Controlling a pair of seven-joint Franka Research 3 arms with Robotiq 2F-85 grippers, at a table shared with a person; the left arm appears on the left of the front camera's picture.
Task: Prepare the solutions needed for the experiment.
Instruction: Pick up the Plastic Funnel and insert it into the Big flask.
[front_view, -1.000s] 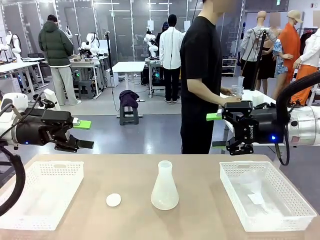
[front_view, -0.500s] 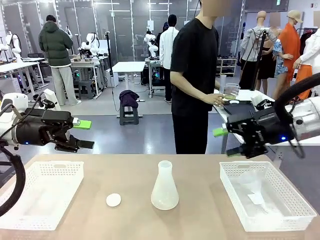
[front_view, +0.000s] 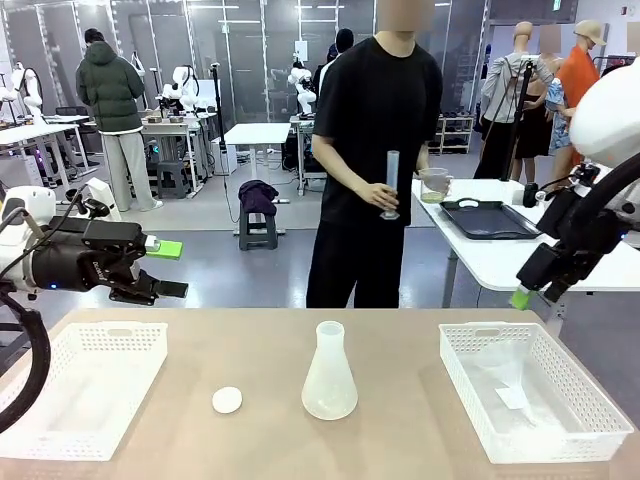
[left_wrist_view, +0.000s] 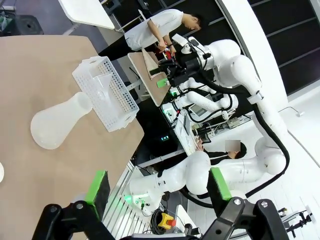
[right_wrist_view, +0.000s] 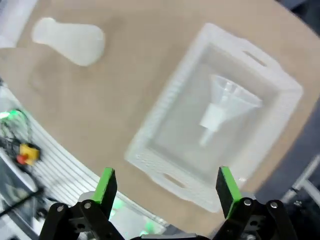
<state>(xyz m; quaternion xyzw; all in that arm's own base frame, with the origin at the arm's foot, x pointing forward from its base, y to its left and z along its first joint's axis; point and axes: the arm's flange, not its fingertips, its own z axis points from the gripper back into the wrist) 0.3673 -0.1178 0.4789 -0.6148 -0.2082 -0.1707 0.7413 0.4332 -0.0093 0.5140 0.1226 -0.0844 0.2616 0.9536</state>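
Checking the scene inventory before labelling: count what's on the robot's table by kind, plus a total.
White mesh baskets: 2
Conical flask: 1
White stopper disc: 1
Clear funnel, lying in the right-hand basket: 1
Total: 5

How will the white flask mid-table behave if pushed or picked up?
The flask likely resists tipping: wide base, narrow neck. It looks like translucent plastic, so probably light. Its smooth sloped wall might slip in a grip.
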